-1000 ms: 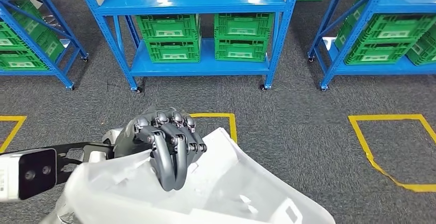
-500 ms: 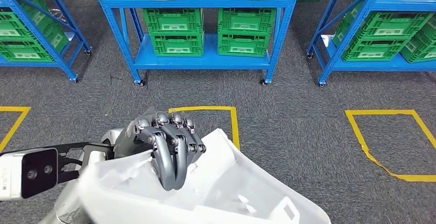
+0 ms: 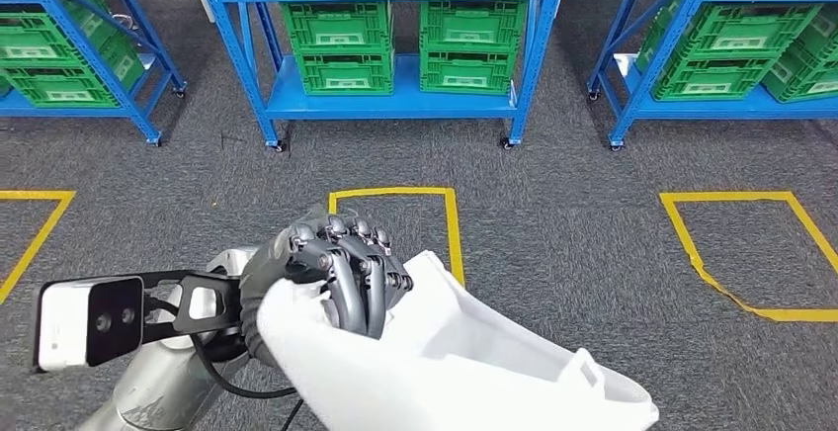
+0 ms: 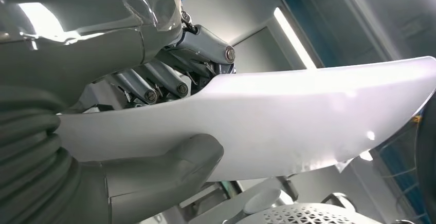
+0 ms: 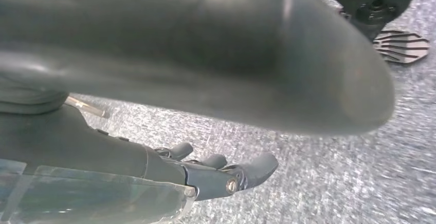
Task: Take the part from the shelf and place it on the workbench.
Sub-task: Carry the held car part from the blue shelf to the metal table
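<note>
Grey carpet lies under left robot hand (image 3: pixel 341 273) gripping white part (image 3: pixel 445 372)

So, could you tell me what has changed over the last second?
The whole view has shifted, so the robot itself moved: shelves and floor markings sit differently in the picture. The white part has turned in the left hand, its far end now lower right. The grip stays.

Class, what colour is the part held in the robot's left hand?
White; the part in the left hand shows best in the head view.
</note>
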### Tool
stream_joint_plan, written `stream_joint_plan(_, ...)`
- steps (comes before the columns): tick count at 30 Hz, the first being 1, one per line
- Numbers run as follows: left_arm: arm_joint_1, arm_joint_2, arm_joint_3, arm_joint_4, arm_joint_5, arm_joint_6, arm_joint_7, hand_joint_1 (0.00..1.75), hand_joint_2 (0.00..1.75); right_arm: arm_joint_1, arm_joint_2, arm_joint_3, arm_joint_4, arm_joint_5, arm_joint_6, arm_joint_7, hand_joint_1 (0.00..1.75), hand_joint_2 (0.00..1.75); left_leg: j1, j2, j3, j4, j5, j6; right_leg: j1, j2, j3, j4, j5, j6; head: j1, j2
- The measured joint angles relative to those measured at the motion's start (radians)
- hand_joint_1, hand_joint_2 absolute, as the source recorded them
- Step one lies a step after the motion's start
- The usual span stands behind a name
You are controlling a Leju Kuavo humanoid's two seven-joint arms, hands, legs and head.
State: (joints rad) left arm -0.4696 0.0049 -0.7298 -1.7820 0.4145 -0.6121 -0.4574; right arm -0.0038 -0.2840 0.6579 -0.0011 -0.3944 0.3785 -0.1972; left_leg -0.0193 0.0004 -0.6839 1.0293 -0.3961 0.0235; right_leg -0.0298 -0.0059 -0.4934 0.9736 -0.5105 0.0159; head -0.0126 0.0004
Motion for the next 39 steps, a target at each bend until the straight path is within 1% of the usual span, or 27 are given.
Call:
stream_joint_plan(3, 0.000, 0.004, -0.001, 0.004, 0.000, 0.001, 0.000, 1.75, 1.75, -0.002, 0.003, 0.002, 0.000, 0.000, 0.001, 0.000, 0.00, 0.00, 0.015, -0.001, -0.034, 0.170, -0.151, -0.021, -0.001, -0.004, -0.034, 0.002, 0.036, -0.009, -0.004, 0.000)
stream_joint_plan(4, 0.000, 0.005, -0.002, 0.005, 0.000, 0.002, 0.000, 1.75, 1.75, -0.002, 0.004, 0.002, 0.000, 0.000, 0.001, 0.000, 0.00, 0.00, 0.020, -0.001, -0.040, 0.230, -0.174, -0.025, -0.001, -0.004, -0.050, 0.004, 0.048, -0.008, -0.004, 0.000)
stream_joint_plan(6, 0.000, 0.008, -0.004, 0.008, 0.000, 0.002, 0.000, 1.75, 1.75, -0.001, 0.004, 0.003, 0.000, 0.000, 0.001, 0.000, 0.00, 0.00, 0.027, -0.001, -0.013, 0.270, -0.156, -0.029, -0.001, -0.004, -0.083, 0.009, 0.071, -0.004, -0.005, 0.000)
stream_joint_plan(8, -0.001, 0.008, -0.005, 0.009, 0.000, 0.003, 0.000, 1.75, 1.75, -0.002, 0.005, 0.003, 0.000, 0.000, 0.001, -0.001, 0.00, 0.00, 0.030, -0.002, 0.084, 0.170, -0.113, -0.025, -0.001, -0.003, -0.109, 0.012, 0.092, 0.002, -0.005, 0.000)
stream_joint_plan(10, -0.005, 0.007, -0.008, 0.009, 0.001, 0.006, 0.001, 1.75, 1.75, 0.000, 0.007, 0.003, 0.000, 0.000, 0.001, -0.003, 0.00, 0.00, 0.026, -0.003, 0.201, 0.015, -0.127, -0.016, 0.001, -0.002, -0.123, 0.012, 0.113, 0.013, -0.004, 0.000)
stream_joint_plan(11, -0.007, 0.006, -0.009, 0.009, 0.002, 0.008, 0.002, 1.75, 1.75, 0.000, 0.007, 0.003, 0.000, 0.000, 0.001, -0.005, 0.00, 0.00, 0.022, -0.004, 0.233, -0.035, -0.140, -0.011, 0.000, -0.002, -0.126, 0.009, 0.124, 0.020, -0.004, 0.000)
stream_joint_plan(12, -0.009, 0.006, -0.011, 0.009, 0.003, 0.010, 0.003, 1.75, 1.75, 0.001, 0.008, 0.003, 0.000, 0.000, 0.001, -0.006, 0.00, 0.00, 0.017, -0.004, 0.245, -0.062, -0.145, -0.005, -0.001, -0.002, -0.129, 0.005, 0.136, 0.028, -0.004, 0.000)
stream_joint_plan(14, -0.012, 0.008, -0.013, 0.010, 0.006, 0.014, 0.006, 1.75, 1.75, 0.004, 0.010, 0.004, 0.000, 0.000, 0.001, -0.009, 0.00, 0.00, 0.015, -0.001, 0.229, -0.072, -0.123, 0.011, -0.005, -0.002, -0.139, 0.002, 0.145, 0.037, -0.004, 0.000)
stream_joint_plan(15, -0.013, 0.008, -0.015, 0.010, 0.007, 0.016, 0.008, 1.75, 1.75, 0.006, 0.012, 0.004, 0.000, 0.000, 0.001, -0.010, 0.00, 0.00, 0.015, 0.001, 0.217, -0.077, -0.108, 0.021, -0.005, -0.001, -0.150, 0.017, 0.126, 0.034, -0.003, 0.000)
stream_joint_plan(16, -0.014, 0.009, -0.016, 0.011, 0.008, 0.017, 0.009, 1.75, 1.75, 0.007, 0.013, 0.005, 0.001, 0.000, 0.001, -0.009, 0.00, 0.00, 0.015, 0.003, 0.203, -0.081, -0.091, 0.030, -0.005, 0.000, -0.165, 0.053, 0.087, 0.026, 0.000, 0.000)
stream_joint_plan(18, -0.016, 0.008, -0.018, 0.014, 0.010, 0.020, 0.011, 1.75, 1.75, 0.008, 0.016, 0.006, 0.001, 0.000, 0.001, -0.009, 0.00, 0.00, 0.009, 0.004, 0.166, -0.080, -0.061, 0.041, -0.004, 0.001, -0.202, 0.180, -0.009, 0.011, 0.006, 0.000)
stream_joint_plan(19, -0.016, 0.008, -0.020, 0.015, 0.011, 0.022, 0.013, 1.75, 1.75, 0.008, 0.017, 0.006, 0.001, -0.001, 0.001, -0.009, 0.00, 0.00, 0.006, 0.004, 0.147, -0.078, -0.046, 0.042, -0.004, 0.002, -0.214, 0.248, -0.038, 0.012, 0.007, 0.000)
stream_joint_plan(20, -0.016, 0.009, -0.022, 0.017, 0.011, 0.025, 0.015, 1.75, 1.75, 0.007, 0.019, 0.007, 0.000, -0.001, 0.001, -0.010, 0.00, 0.00, 0.004, 0.004, 0.127, -0.076, -0.032, 0.042, -0.004, 0.002, -0.216, 0.294, -0.042, 0.020, 0.007, 0.000)
stream_joint_plan(21, -0.016, 0.009, -0.024, 0.019, 0.011, 0.027, 0.016, 1.75, 1.75, 0.007, 0.021, 0.008, 0.000, -0.002, 0.001, -0.012, 0.00, 0.00, 0.003, 0.004, 0.107, -0.073, -0.019, 0.041, -0.004, 0.002, -0.202, 0.310, -0.027, 0.032, 0.007, 0.000)
stream_joint_plan(23, -0.016, 0.009, -0.027, 0.022, 0.011, 0.031, 0.018, 1.75, 1.75, 0.007, 0.024, 0.008, 0.000, -0.002, -0.001, -0.015, 0.00, 0.00, 0.004, 0.004, 0.066, -0.060, 0.005, 0.035, -0.006, 0.002, -0.123, 0.240, 0.016, 0.051, 0.007, 0.000)
stream_joint_plan(24, -0.017, 0.009, -0.028, 0.023, 0.012, 0.031, 0.018, 1.75, 1.75, 0.005, 0.025, 0.009, 0.000, -0.002, -0.002, -0.018, 0.00, 0.00, 0.003, 0.004, 0.046, -0.050, 0.014, 0.030, -0.005, 0.002, -0.065, 0.162, 0.013, 0.052, 0.008, 0.000)
stream_joint_plan(26, -0.018, 0.009, -0.030, 0.023, 0.013, 0.034, 0.018, 1.75, 1.75, 0.002, 0.027, 0.009, 0.000, -0.002, -0.002, -0.032, 0.00, 0.00, 0.001, 0.004, 0.020, -0.031, 0.029, 0.019, 0.000, 0.003, 0.013, 0.040, -0.021, 0.036, 0.007, 0.000)
stream_joint_plan(28, -0.019, 0.012, -0.031, 0.023, 0.016, 0.036, 0.017, 1.75, 1.75, 0.003, 0.031, 0.010, 0.000, -0.001, 0.000, -0.053, 0.00, 0.00, 0.003, 0.006, 0.011, -0.027, 0.046, 0.008, 0.004, 0.005, 0.017, 0.011, -0.033, 0.017, 0.007, 0.000)
stream_joint_plan(29, -0.019, 0.014, -0.031, 0.023, 0.017, 0.037, 0.017, 1.75, 1.75, 0.004, 0.033, 0.011, 0.000, 0.000, 0.001, -0.061, 0.00, 0.00, 0.005, 0.005, 0.007, -0.024, 0.045, 0.002, 0.003, 0.003, 0.008, 0.012, -0.025, 0.009, 0.008, 0.000)
stream_joint_plan(30, -0.019, 0.017, -0.031, 0.023, 0.017, 0.038, 0.018, 1.75, 1.75, 0.005, 0.035, 0.011, 0.000, 0.001, 0.002, -0.066, 0.00, 0.00, 0.008, 0.004, 0.001, -0.012, 0.024, -0.005, 0.002, 0.001, 0.000, 0.013, -0.015, 0.001, 0.006, 0.000)
stream_joint_plan(31, -0.019, 0.019, -0.031, 0.024, 0.017, 0.038, 0.018, 1.75, 1.75, 0.005, 0.036, 0.011, 0.000, 0.001, 0.002, -0.068, 0.00, 0.00, 0.011, 0.002, -0.007, 0.015, -0.013, -0.012, 0.000, -0.001, -0.009, 0.012, -0.004, -0.006, 0.005, 0.000)
stream_joint_plan(33, -0.019, 0.021, -0.032, 0.024, 0.015, 0.042, 0.021, 1.75, 1.75, 0.004, 0.039, 0.011, 0.000, -0.007, 0.002, -0.069, 0.00, 0.00, 0.017, 0.001, -0.029, 0.128, -0.123, -0.025, 0.003, -0.003, -0.032, 0.013, 0.020, -0.013, 0.001, 0.000)
stream_joint_plan(34, -0.019, 0.022, -0.033, 0.024, 0.014, 0.045, 0.023, 1.75, 1.75, 0.004, 0.040, 0.010, 0.000, -0.014, 0.000, -0.072, 0.00, 0.00, 0.019, 0.001, -0.038, 0.193, -0.160, -0.028, 0.004, -0.004, -0.045, 0.014, 0.033, -0.014, 0.001, 0.000)
stream_joint_plan(35, -0.019, 0.022, -0.034, 0.024, 0.013, 0.048, 0.025, 1.75, 1.75, 0.003, 0.041, 0.008, 0.000, -0.023, -0.007, -0.078, 0.00, 0.00, 0.021, 0.001, -0.038, 0.245, -0.176, -0.030, 0.006, -0.004, -0.060, 0.016, 0.046, -0.014, 0.001, 0.000)
stream_joint_plan(36, -0.018, 0.023, -0.035, 0.024, 0.010, 0.051, 0.026, 1.75, 1.75, 0.003, 0.042, 0.005, 0.000, -0.031, -0.020, -0.088, 0.00, 0.00, 0.022, 0.001, -0.025, 0.266, -0.167, -0.029, 0.008, -0.004, -0.076, 0.017, 0.058, -0.013, 0.001, 0.000)
stream_joint_plan(37, -0.018, 0.024, -0.035, 0.024, 0.007, 0.054, 0.027, 1.75, 1.75, 0.003, 0.044, 0.002, 0.000, -0.037, -0.033, -0.101, 0.00, 0.00, 0.022, 0.000, 0.004, 0.250, -0.143, -0.025, 0.010, -0.003, -0.090, 0.018, 0.069, -0.012, 0.001, 0.000)
stream_joint_plan(39, -0.019, 0.025, -0.033, 0.022, 0.002, 0.058, 0.028, 1.75, 1.75, 0.000, 0.047, -0.005, 0.000, -0.046, -0.034, -0.123, 0.00, 0.00, 0.017, -0.001, 0.111, 0.123, -0.116, -0.006, 0.014, -0.002, -0.111, 0.019, 0.088, -0.009, 0.001, 0.000)
